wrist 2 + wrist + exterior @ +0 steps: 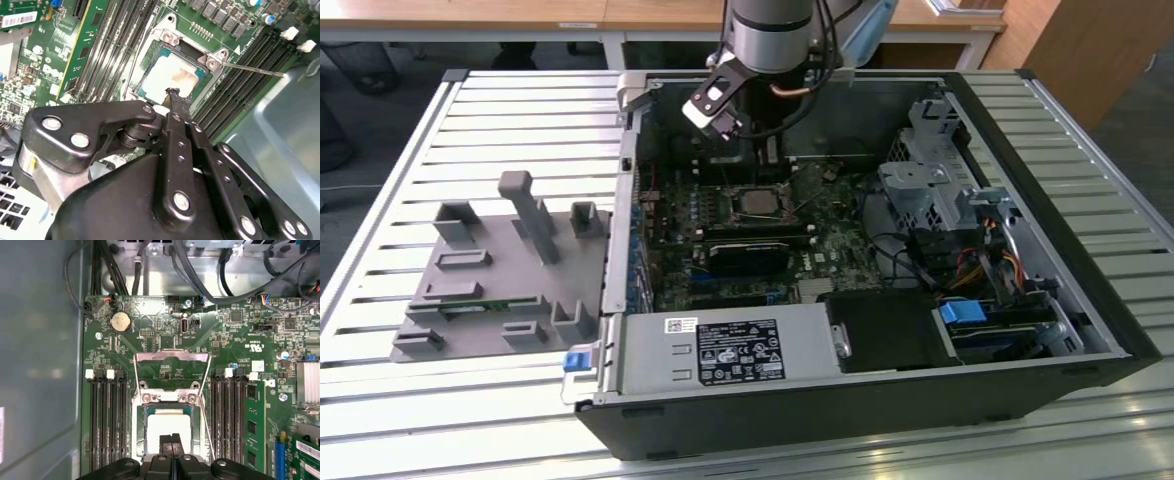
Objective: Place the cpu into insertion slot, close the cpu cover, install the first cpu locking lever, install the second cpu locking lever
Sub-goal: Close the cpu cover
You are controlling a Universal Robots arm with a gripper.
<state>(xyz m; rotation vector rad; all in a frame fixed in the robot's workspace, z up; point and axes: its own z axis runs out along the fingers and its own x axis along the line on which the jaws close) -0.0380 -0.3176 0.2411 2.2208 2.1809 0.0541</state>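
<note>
The cpu (pixel 169 426), a flat square chip with a pale silvery top, is sitting level inside the insertion slot (pixel 146 431), whose dark frame and metal rim are surrounding it closely. The cpu cover (pixel 171 357), a thin silvery frame with a square opening, is standing swung open at the slot's hinge edge, not lying over the chip. A thin locking lever (pixel 252 69) is jutting out from one slot corner.
</note>
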